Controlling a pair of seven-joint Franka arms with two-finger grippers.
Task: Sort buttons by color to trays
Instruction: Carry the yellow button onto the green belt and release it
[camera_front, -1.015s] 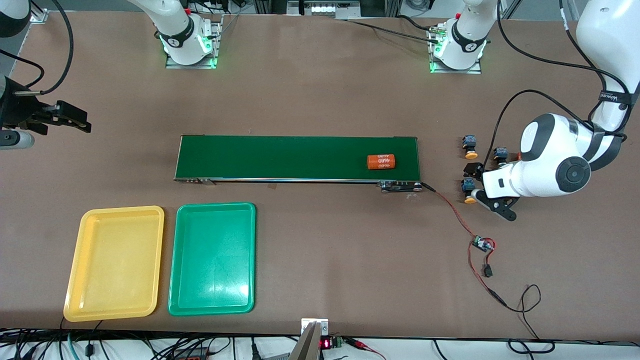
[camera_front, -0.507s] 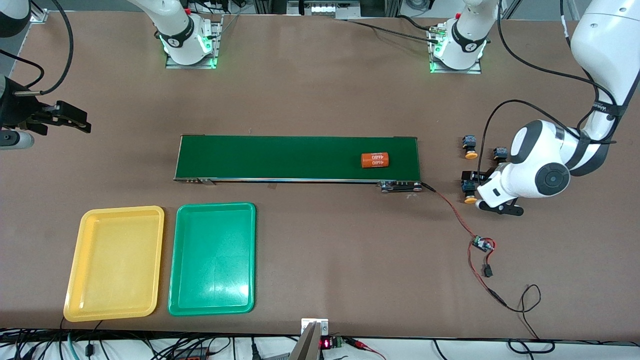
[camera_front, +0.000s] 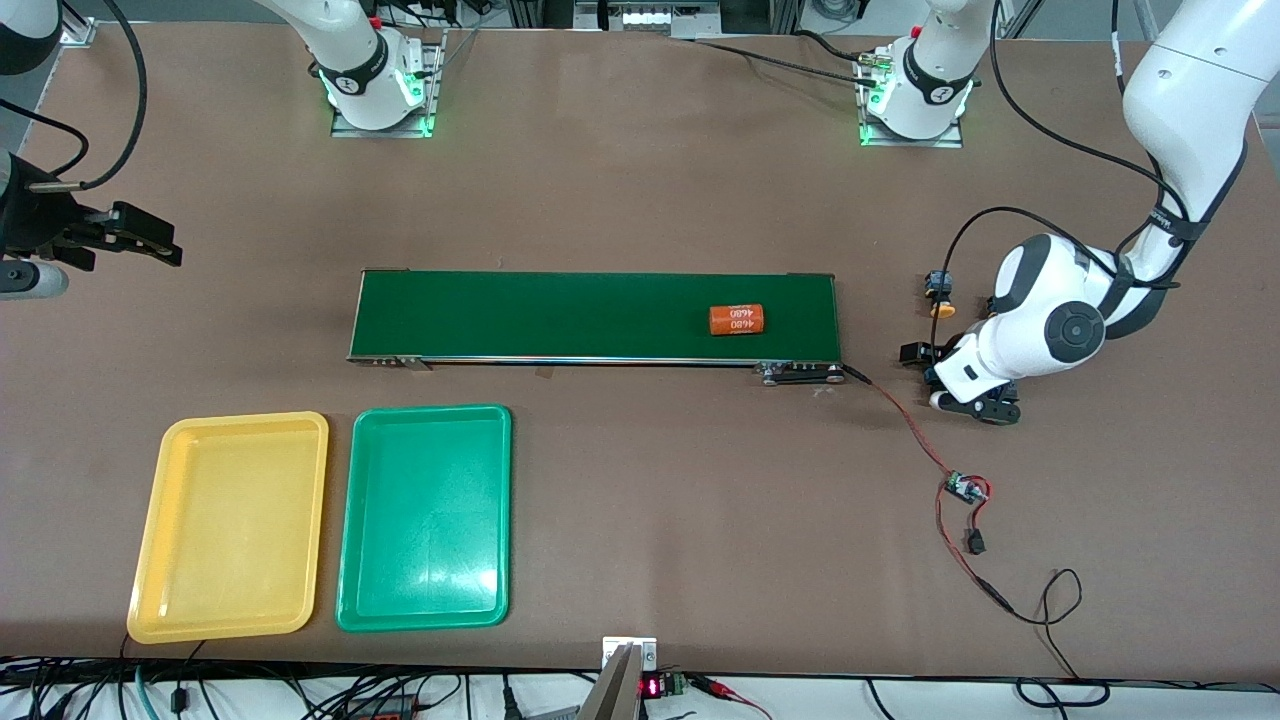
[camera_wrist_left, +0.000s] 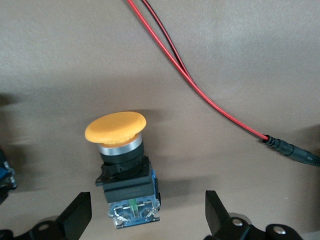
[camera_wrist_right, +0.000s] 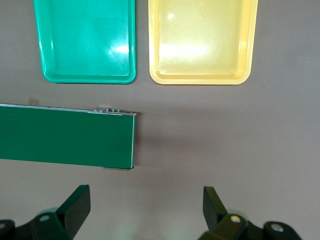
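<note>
A yellow-capped button (camera_wrist_left: 122, 167) lies on its side on the table between the open fingers of my left gripper (camera_wrist_left: 147, 217), untouched by either. In the front view my left gripper (camera_front: 948, 385) is low over the table just off the conveyor's end at the left arm's side. A second yellow-capped button (camera_front: 938, 291) stands farther from the camera. The green-capped buttons are hidden. The yellow tray (camera_front: 232, 527) and green tray (camera_front: 425, 517) lie side by side near the front edge, both empty. My right gripper (camera_front: 160, 243) waits open, high over the right arm's end of the table.
A dark-green conveyor belt (camera_front: 560, 315) carries an orange "4680" cylinder (camera_front: 737, 319). A red-and-black wire (camera_wrist_left: 200, 95) runs from the belt past the button to a small circuit board (camera_front: 965, 489). The right wrist view shows both trays (camera_wrist_right: 202, 40) and the belt's end (camera_wrist_right: 65, 142).
My left gripper has moved toward the conveyor's end and now straddles the yellow-capped button. The orange cylinder has ridden along the belt toward the right arm's end. The right arm has not moved.
</note>
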